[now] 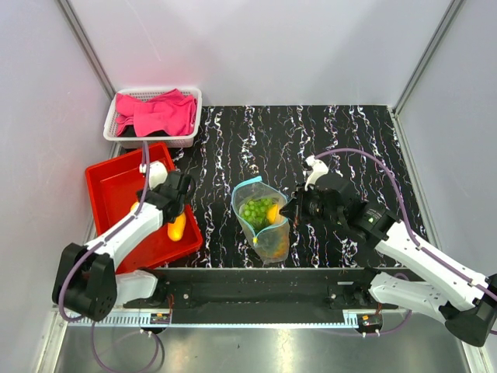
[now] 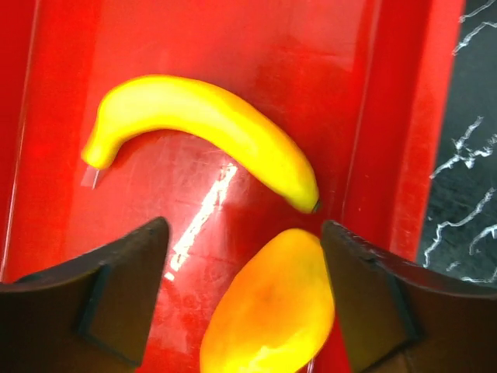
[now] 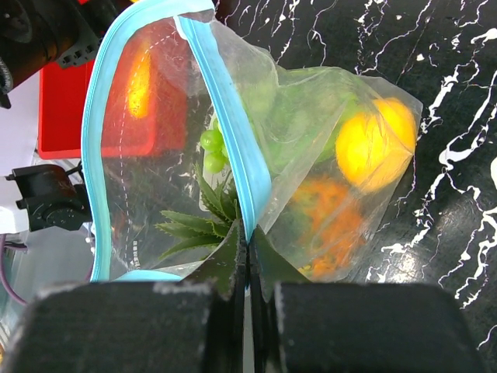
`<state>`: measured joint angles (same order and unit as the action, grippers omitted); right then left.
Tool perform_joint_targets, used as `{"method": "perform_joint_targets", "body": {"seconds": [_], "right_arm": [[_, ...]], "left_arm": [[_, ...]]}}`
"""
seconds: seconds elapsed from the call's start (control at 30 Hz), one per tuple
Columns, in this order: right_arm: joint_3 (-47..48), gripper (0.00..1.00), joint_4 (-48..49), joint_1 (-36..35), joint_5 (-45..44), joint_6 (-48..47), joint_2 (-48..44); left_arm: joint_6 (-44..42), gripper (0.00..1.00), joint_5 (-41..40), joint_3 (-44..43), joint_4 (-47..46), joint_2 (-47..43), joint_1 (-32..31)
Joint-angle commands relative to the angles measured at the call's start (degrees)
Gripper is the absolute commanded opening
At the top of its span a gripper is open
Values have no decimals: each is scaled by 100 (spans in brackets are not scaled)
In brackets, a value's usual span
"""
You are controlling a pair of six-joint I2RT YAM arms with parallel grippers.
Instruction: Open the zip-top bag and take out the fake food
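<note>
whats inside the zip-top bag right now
Through the clear zip-top bag: green grapes, a yellow round fruit, a bumpy orange piece and spiky green leaves. Anything beneath them is covered by the right gripper pinching the rim.

No legible text, brand or number anywhere; only faint, unreadable tiny print on the zip-top bag (image 3: 295, 155).

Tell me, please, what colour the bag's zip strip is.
The zip strip is light blue, clearest in the right wrist view.

Tray (image 1: 116, 186) with banana (image 2: 202, 132) lies left of zip-top bag (image 1: 262, 217); basket (image 1: 175, 141) behind tray.
</note>
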<state>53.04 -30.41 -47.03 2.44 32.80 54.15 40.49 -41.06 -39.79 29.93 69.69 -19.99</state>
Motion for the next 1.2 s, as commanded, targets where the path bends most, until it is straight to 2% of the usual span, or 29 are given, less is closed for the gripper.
{"method": "perform_joint_targets", "body": {"seconds": [0.0, 0.07, 0.17, 0.23, 0.27, 0.33, 0.37, 0.4, 0.5, 0.63, 0.67, 0.77, 0.83, 0.87, 1.03, 1.17], "right_arm": [[172, 0, 88, -8, 99, -80, -27], [172, 0, 88, -8, 126, -80, -27], [181, 0, 97, -8, 161, -72, -19], [163, 0, 97, -8, 161, -72, -19], [163, 0, 97, -8, 152, -72, -19], [154, 0, 106, -8, 152, -45, -19], [163, 0, 115, -8, 161, -37, -19], [172, 0, 115, -8, 161, -19, -19], [207, 0, 141, -8, 204, -19, 25], [251, 0, 202, -8, 266, 7, 78], [260, 0, 203, -8, 292, 7, 87], [260, 0, 211, -8, 336, 16, 78], [242, 0, 211, -8, 345, 25, 61], [234, 0, 211, -17, 336, 16, 52], [163, 0, 203, -9, 389, 78, -106], [137, 0, 203, -9, 407, 60, -141]], "left_arm": [[143, 91, 343, -64, -129, -535, 30], [100, 92, 580, -64, 3, -876, 30], [-120, 89, 1563, -186, 118, -1385, 30], [-261, 87, 2713, -266, 40, -1755, 21], [-357, 84, 3579, -336, -39, -1879, 30], [-375, 83, 4488, -389, -478, -2195, 30], [-332, 81, 5276, -424, -636, -2275, 21], [-288, 77, 5597, -442, -916, -2345, 13], [-33, 76, 6258, -591, -1383, -2583, -285], [64, 73, 5962, -967, -1649, -2654, -1374], [-5, 72, 5725, -1074, -1640, -2584, -1881], [-207, 66, 5365, -1487, -1526, -2128, -2737], [-331, 61, 4969, -1915, -1009, -1671, -3262], [-514, 59, 4576, -2058, -598, -1504, -3414], [-858, 50, 3336, -2849, 187, -432, -4362], [-876, 45, 2367, -3368, 907, 158, -4786]]}}
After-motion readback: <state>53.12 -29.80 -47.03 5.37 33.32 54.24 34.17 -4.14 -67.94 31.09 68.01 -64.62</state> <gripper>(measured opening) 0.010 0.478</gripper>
